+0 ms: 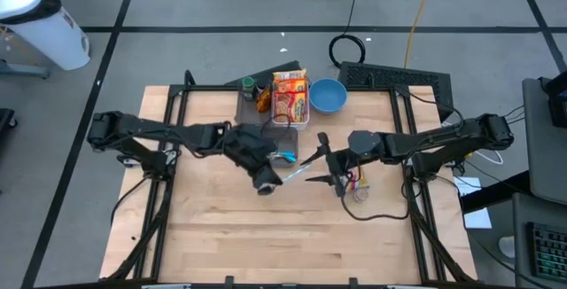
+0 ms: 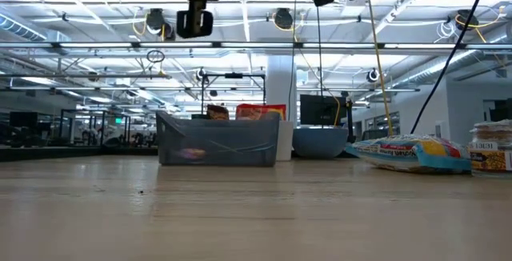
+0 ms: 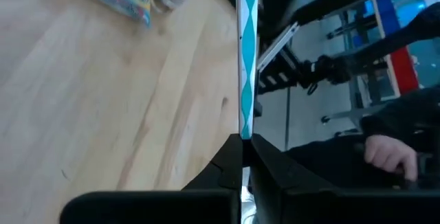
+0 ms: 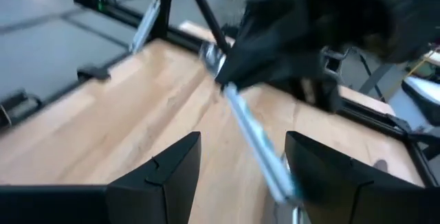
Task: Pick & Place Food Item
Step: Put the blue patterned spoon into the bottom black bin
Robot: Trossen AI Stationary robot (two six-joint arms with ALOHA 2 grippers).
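Note:
My left gripper is above the middle of the table, shut on a thin flat teal-and-silver packet. The left wrist view shows the packet edge-on. My right gripper is open and faces the left one. In the right wrist view its fingers stand on either side of the packet's free end, and I see no touch. Another food packet lies flat on the table below the right arm. It also shows in the low view. My left gripper pinches the packet's flat faces at one end between its two fingers. The fingers come slanting down from the table's left side. The packet sticks out past the fingertips toward the right gripper, edge up, lifted clear of the table.
A grey bin stands behind the grippers and also shows in the low view. Behind the bin are orange food boxes, small jars and a blue bowl. Bare wood lies toward the near edge. A person's hand shows beyond the table.

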